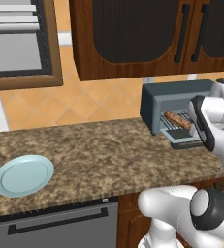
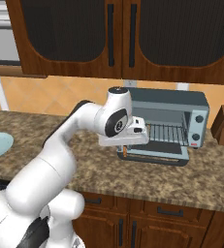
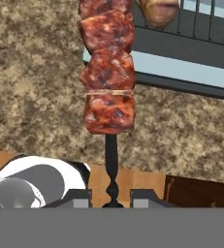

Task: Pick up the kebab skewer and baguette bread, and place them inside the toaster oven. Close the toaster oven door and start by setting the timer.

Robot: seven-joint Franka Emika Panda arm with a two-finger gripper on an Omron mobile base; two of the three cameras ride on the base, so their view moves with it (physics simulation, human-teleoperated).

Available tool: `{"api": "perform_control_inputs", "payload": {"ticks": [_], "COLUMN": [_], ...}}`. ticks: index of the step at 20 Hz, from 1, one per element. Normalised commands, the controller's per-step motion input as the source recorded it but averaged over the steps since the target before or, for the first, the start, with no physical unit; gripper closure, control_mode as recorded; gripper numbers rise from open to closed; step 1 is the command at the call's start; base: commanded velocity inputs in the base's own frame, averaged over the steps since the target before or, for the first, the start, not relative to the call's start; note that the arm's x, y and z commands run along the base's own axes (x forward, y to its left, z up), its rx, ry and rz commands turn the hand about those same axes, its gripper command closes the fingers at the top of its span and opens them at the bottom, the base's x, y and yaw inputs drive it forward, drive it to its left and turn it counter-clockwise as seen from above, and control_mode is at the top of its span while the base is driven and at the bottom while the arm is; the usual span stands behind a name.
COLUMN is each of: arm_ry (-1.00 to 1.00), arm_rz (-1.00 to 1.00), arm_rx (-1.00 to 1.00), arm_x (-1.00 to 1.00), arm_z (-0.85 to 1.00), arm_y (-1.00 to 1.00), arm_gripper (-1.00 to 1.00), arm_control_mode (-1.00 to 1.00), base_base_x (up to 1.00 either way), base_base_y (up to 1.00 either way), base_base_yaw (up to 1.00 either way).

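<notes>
My pincer [image 3: 111, 199] grips the kebab skewer [image 3: 108, 72] by its stick, above the bench [image 1: 94, 150], near the toaster oven [image 2: 169, 123], whose door [image 2: 154, 154] hangs open; the baguette bread [image 1: 178, 120] lies on its rack.

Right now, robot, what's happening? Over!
Tool shut on kebab skewer, at open toaster oven. Baguette bread already on rack. Door down, nothing blocking.

Both base views look forward from behind the arm, sharing the toaster oven [image 1: 174, 104]; hand view looks close along the skewer [image 3: 108, 72].
</notes>
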Motion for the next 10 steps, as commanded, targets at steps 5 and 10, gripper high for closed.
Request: {"api": "perform_control_inputs", "payload": {"ticks": [5,10], "arm_ry": [0.0,0.02], "arm_rz": [0.12,0.04], "arm_rx": [-0.08,-0.05], "arm_x": [0.05,0.44], "arm_z": [0.0,0.03], "arm_y": [-0.98,-0.68], "arm_gripper": [1.0,1.0], "arm_control_mode": [-1.0,-1.0], "base_base_x": [0.0,0.0], "base_base_y": [0.0,0.0], "base_base_yaw": [0.0,0.0]}}
